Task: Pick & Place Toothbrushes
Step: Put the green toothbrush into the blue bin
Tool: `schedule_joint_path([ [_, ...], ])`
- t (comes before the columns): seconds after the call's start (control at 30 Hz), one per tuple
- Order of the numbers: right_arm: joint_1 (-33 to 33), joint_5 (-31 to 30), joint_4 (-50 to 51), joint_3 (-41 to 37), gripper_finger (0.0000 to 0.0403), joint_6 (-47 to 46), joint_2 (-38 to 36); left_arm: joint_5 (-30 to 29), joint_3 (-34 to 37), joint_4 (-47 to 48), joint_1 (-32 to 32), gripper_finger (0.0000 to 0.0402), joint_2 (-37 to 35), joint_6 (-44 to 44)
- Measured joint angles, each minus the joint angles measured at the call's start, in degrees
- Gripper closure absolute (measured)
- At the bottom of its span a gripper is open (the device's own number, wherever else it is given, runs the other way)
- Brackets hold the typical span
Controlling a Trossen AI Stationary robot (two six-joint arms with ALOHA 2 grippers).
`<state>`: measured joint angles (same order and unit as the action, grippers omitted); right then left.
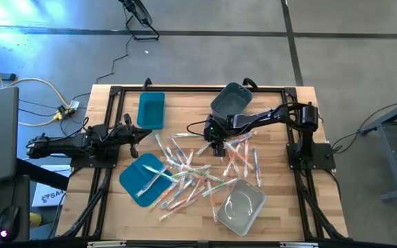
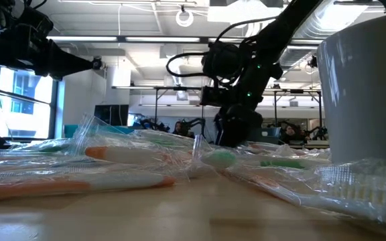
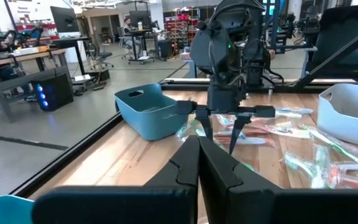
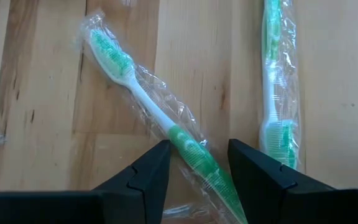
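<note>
Toothbrushes (image 1: 191, 172): some dozens in clear wrappers, scattered across the middle of the counter (image 1: 274, 110), well in from every edge; a few lie in the tilted teal bin (image 1: 143, 178) toward the front left corner.
Target brush: the green-and-white toothbrush (image 4: 160, 118) lies flat and slantwise on bare wood, its green grip end running between the right hand's fingers; a second green toothbrush (image 4: 278, 81) lies just beside it, apart.
Handling, judged: very light and stiff along the handle, but the loose film is slick and crinkly, so it may slide or twist in a pinch. Not fragile.
Where to take hold, judged: across the thicker green handle section, away from the bristle head, squarely so the wrapper does not let it pivot.
Right hand (image 4: 197, 162): low over the pile near the counter's centre, fingers parted and straddling the handle; nothing held yet, and contact with the wrapper cannot be told.
Left hand (image 1: 133, 135): waiting near the left edge, fingers closed together, holding nothing.
Other bins: a teal tray (image 1: 151, 110) toward the back left, a grey bin (image 1: 231, 98) at the back, a light grey bin (image 1: 241, 207) near the front right.
</note>
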<state>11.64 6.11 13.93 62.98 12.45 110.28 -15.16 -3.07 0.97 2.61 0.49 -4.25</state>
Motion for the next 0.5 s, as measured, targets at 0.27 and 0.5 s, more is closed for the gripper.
schedule_joint_path([
  [0.27, 0.0, 1.47, -0.06, 0.0, 0.028, 0.0, 0.0, -0.02, 0.0, -0.02, -0.02, 0.0402, 0.02, 0.02],
  [0.5, 0.0, 1.84, 0.03, 0.0, 0.0334, -0.02, -0.04, -0.09, 0.0, 0.0, 0.0, 0.0402, 0.0, 0.39],
])
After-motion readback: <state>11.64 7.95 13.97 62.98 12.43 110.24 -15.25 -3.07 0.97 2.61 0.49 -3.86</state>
